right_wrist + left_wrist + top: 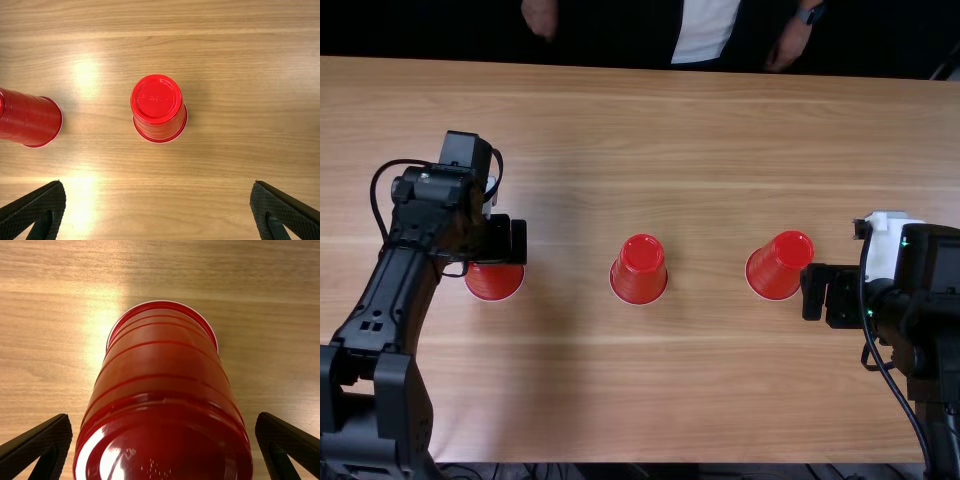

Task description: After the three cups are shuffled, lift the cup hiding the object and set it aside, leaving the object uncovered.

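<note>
Three red cups stand upside down in a row on the wooden table (650, 150). The left cup (496, 284) is partly under my left gripper (496, 262), which is open with one finger on either side of it. In the left wrist view that cup (162, 405) rises between the spread fingers (37, 447) without touching them. The middle cup (639, 268) stands alone. The right cup (780, 265) is just left of my open right gripper (820, 292). In the right wrist view my right gripper (160, 215) holds nothing, with that cup (159, 107) ahead and another cup (29, 118) off to the side.
Bare table stretches behind the cups to the far edge and in front of them to the near edge. Both arms (380, 330) come up from the near side, one at each end of the row.
</note>
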{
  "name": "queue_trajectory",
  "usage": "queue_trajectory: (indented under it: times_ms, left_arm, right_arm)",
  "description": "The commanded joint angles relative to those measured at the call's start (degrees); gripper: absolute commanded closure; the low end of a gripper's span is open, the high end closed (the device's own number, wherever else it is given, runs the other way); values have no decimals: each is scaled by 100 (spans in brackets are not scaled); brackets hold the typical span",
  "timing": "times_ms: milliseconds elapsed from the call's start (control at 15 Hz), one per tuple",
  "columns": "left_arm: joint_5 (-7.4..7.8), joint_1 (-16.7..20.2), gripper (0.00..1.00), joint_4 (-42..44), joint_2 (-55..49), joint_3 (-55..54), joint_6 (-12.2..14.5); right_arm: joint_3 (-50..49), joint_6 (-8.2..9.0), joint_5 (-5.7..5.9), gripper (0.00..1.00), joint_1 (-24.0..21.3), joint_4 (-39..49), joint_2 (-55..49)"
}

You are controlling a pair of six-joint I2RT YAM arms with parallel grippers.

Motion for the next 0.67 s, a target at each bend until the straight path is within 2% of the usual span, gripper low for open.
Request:
queue_trajectory:
  times_ms: [0, 200, 267, 467, 600]
  left_arm:
    - [-59, -39, 21, -8, 106, 199, -69]
    - [-59, -39, 57, -8, 185, 208, -69]
    - [-59, -39, 66, -18, 185, 208, -58]
    - [-59, -31, 84, -18, 168, 208, -58]
    - [-48, -31, 89, -50, 124, 331, -58]
  right_arm:
    - [-5, 29, 4, 0, 53, 0, -55]
    - [-31, 29, 4, 0, 62, 0, -64]
    - [-22, 29, 4, 0, 62, 0, -64]
    - [-31, 29, 4, 0, 62, 11, -64]
    - [-31, 29, 4, 0, 62, 11, -64]
